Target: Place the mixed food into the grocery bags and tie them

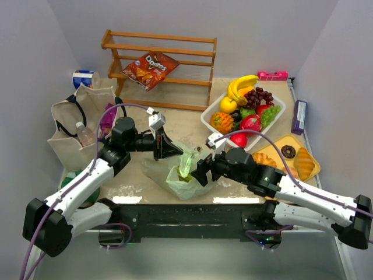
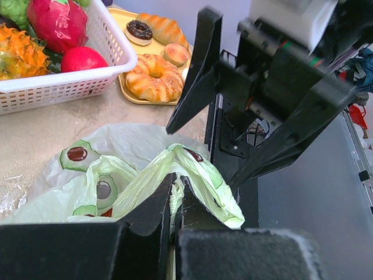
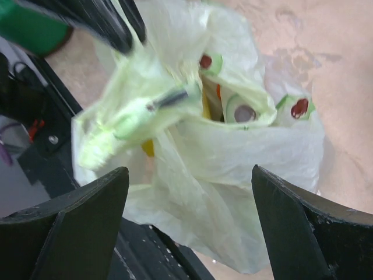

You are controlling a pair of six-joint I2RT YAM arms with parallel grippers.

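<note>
The pale green plastic grocery bag (image 1: 185,178) sits at the table's near edge between both arms, with something yellow and red showing inside it (image 3: 210,111). My left gripper (image 2: 176,189) is shut on a twisted loop handle (image 2: 198,169) and holds it up above the bag. Just right of the bag, my right gripper (image 3: 189,172) is open, its fingers (image 3: 87,216) standing wide on either side of the bag's crinkled wall without touching it. The beige tote (image 1: 73,125) stands at the left, holding a water bottle (image 1: 85,135) and a purple packet (image 1: 108,115).
A white basket (image 1: 208,121) of toy fruit stands at the back right, beside a yellow tray (image 1: 278,142) of pastries. A red chip packet (image 1: 150,69) lies on the wooden rack (image 1: 160,38) at the back. A purple box (image 1: 299,115) lies at the right wall.
</note>
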